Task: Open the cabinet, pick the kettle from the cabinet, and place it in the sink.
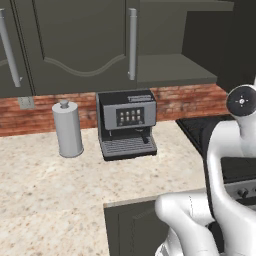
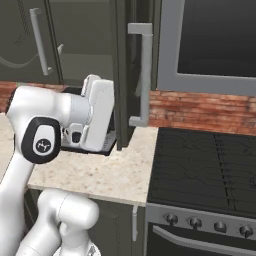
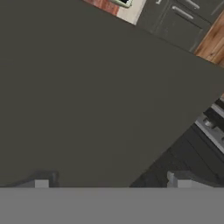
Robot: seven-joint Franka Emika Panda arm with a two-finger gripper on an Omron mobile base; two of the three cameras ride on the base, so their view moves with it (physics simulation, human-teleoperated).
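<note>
The cabinet (image 1: 75, 45) is a dark grey-green wall unit with arched doors and silver bar handles. One door (image 2: 121, 75) stands swung out, edge-on in the right base view, its handle (image 2: 145, 75) pointing right. Beside the shut doors a plain shelf (image 1: 175, 70) lies bare where it can be seen. My gripper (image 3: 109, 183) is open, with its fingertips (image 3: 41, 183) wide apart and nothing between them, facing a flat dark cabinet surface (image 3: 87, 100) up close. My hand (image 2: 99, 112) sits just left of the open door's lower edge. The kettle and the sink are out of view.
A black coffee machine (image 1: 126, 122) and a tall grey cylinder with a knob (image 1: 67, 129) stand on the speckled counter (image 1: 50, 190) against the brick wall. A black stove (image 2: 205, 170) lies to the right, with a microwave (image 2: 215, 40) above it.
</note>
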